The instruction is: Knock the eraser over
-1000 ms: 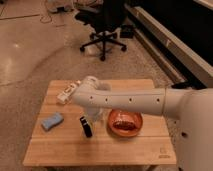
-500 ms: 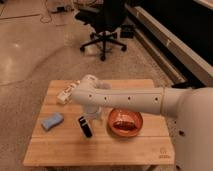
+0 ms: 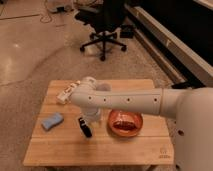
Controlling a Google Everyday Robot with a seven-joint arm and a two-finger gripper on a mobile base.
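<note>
- Fingers of the gripper (image 3: 90, 120): hidden under the wrist in the camera view, so we cannot tell whether they are parted or closed. The gripper itself hangs low over the middle of the table (image 3: 60, 150), just above and right of the eraser (image 3: 84, 127).
- Camera view, change: half a second earlier the eraser slanted much as it does now, and the arm (image 3: 125, 100) has pushed a little further toward it.
- Camera view, meaning: whether the eraser has tipped over and lies flat, or not, cannot be told.
- Camera view, axis: the eraser's long axis runs diagonally, its upper end toward the far left and its lower end toward the near right. It sits between the sponge (image 3: 52, 121) and the bowl (image 3: 126, 122).
</note>
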